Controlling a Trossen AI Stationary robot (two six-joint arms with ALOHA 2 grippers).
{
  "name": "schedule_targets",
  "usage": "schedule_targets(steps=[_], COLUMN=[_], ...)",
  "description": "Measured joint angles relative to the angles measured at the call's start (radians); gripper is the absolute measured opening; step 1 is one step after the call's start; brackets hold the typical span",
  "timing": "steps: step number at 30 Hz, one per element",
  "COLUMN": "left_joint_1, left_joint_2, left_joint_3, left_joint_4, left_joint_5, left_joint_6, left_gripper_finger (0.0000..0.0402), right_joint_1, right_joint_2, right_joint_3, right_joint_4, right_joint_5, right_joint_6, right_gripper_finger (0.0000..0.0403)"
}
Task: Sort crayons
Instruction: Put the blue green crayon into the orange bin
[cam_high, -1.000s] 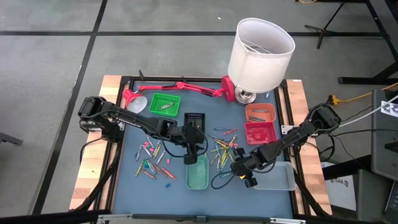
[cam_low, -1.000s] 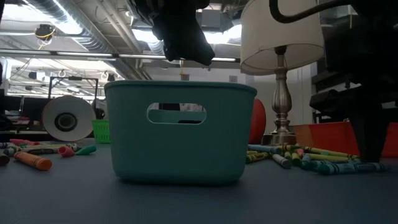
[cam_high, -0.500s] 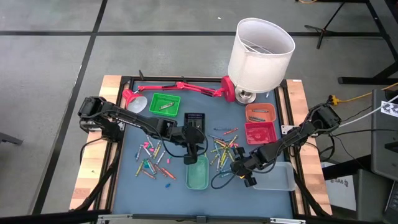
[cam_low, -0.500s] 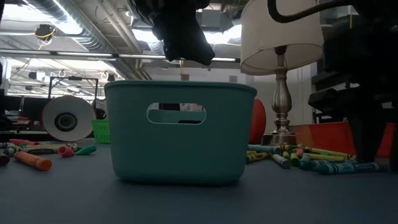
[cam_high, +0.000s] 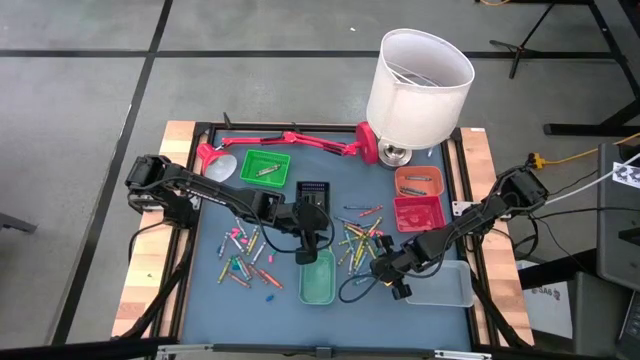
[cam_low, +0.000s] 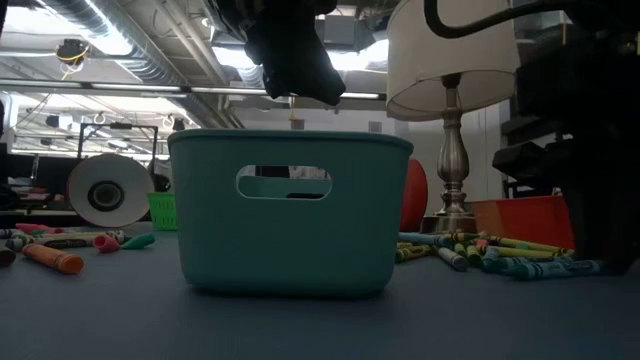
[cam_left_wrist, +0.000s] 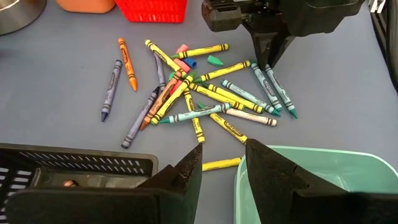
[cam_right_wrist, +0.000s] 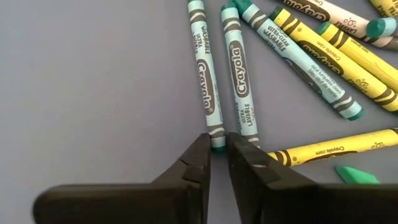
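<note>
Crayons lie loose on the blue mat in two heaps, one right of centre (cam_high: 355, 240) and one on the left (cam_high: 245, 258). My right gripper (cam_right_wrist: 217, 163) is down at the near edge of the right heap, shut on the end of a teal crayon (cam_right_wrist: 204, 68). A second teal crayon (cam_right_wrist: 239, 74) lies beside it. My left gripper (cam_left_wrist: 222, 168) hangs open above the teal bin (cam_high: 318, 280) and the black tray (cam_high: 313, 192), with nothing between its fingers. A yellow crayon (cam_left_wrist: 219, 164) lies on the mat below it. My right gripper pinches the teal crayon's near end (cam_right_wrist: 217, 142) between its two fingertips, one on each side. The fingers come steeply from above. The crayon lies flat on the mat and runs away from the fingers toward the heap.
A green tray (cam_high: 264, 167), an orange tray (cam_high: 418, 181) and a red tray (cam_high: 419, 212) stand at the back and right. A clear tray (cam_high: 445, 285) sits at the near right. A white-shaded lamp (cam_high: 420, 75) and a red desk lamp (cam_high: 290, 140) stand along the far edge.
My right gripper has stayed in place at the heap's near edge, and its fingers have drawn together on the teal crayon's end. The crayon still lies on the mat.
</note>
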Motion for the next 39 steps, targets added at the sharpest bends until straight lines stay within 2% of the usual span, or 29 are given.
schedule_targets(steps=[11,27,39], left_joint_1=[0.0,0.0,0.001], left_joint_2=[0.0,0.0,0.0], left_joint_3=[0.0,0.026,0.173], left_joint_4=[0.0,-0.024,-0.192], left_joint_5=[0.0,0.0,-0.003], left_joint_6=[0.0,0.001,0.034], left_gripper_finger=[0.0108,0.0108,0.0108], right_joint_1=[0.0,0.0,-0.001], right_joint_2=[0.0,-0.014,-0.032], right_joint_3=[0.0,0.02,0.162], right_joint_4=[0.003,-0.013,-0.234], right_joint_5=[-0.001,-0.034,-0.037], right_joint_6=[0.0,0.001,-0.05], right_gripper_finger=[0.0006,0.0005,0.0])
